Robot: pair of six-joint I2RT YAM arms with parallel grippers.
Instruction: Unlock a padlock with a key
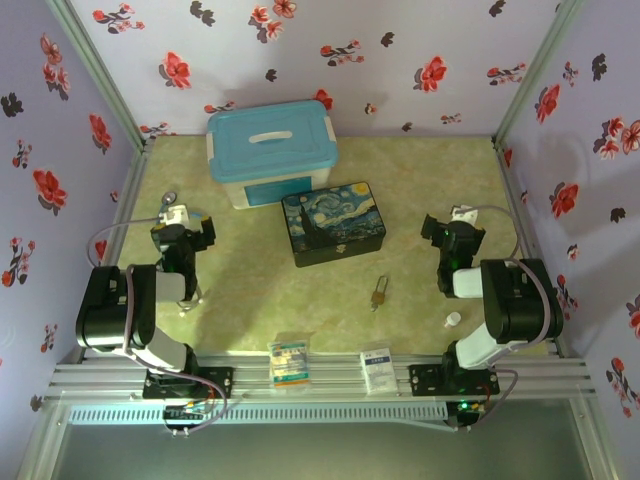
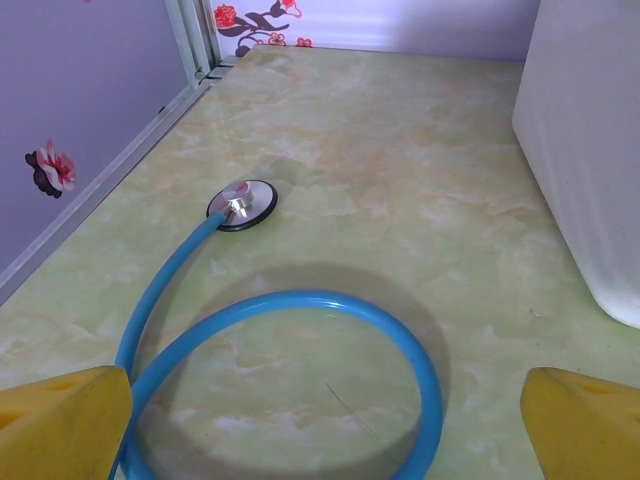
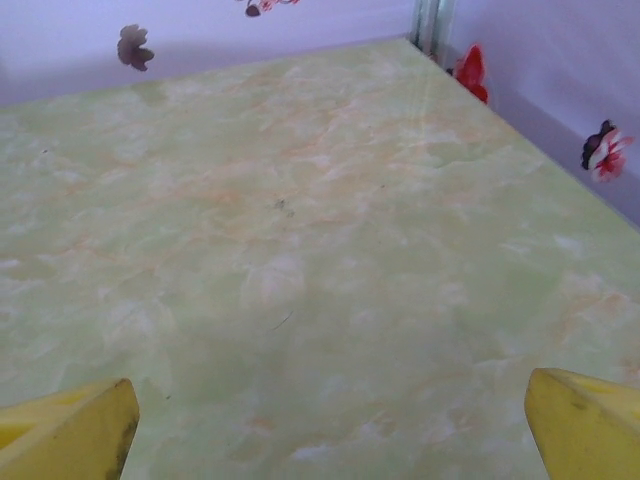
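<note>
The small brass padlock [image 1: 380, 291] lies on the green marbled table, a little right of centre, in front of the painted box and between the two arms. A tiny grey piece touches its lower left; I cannot tell whether that is the key. My left gripper [image 1: 188, 224] [image 2: 325, 420] is at the left side, well away from the padlock, with its yellow fingers [image 2: 65, 425] wide apart and nothing between them. My right gripper [image 1: 450, 228] [image 3: 330, 425] is open over bare table at the right, its yellow fingertips [image 3: 585, 425] far apart.
A blue stethoscope tube [image 2: 395, 330] loops under the left gripper, its metal chestpiece [image 2: 241, 203] just beyond. A blue-lidded white bin [image 1: 270, 150] [image 2: 590, 150] stands at the back. The Starry Night box [image 1: 333, 222] sits mid-table. A small white cap [image 1: 453, 320] and two packets [image 1: 290, 360] lie near the front.
</note>
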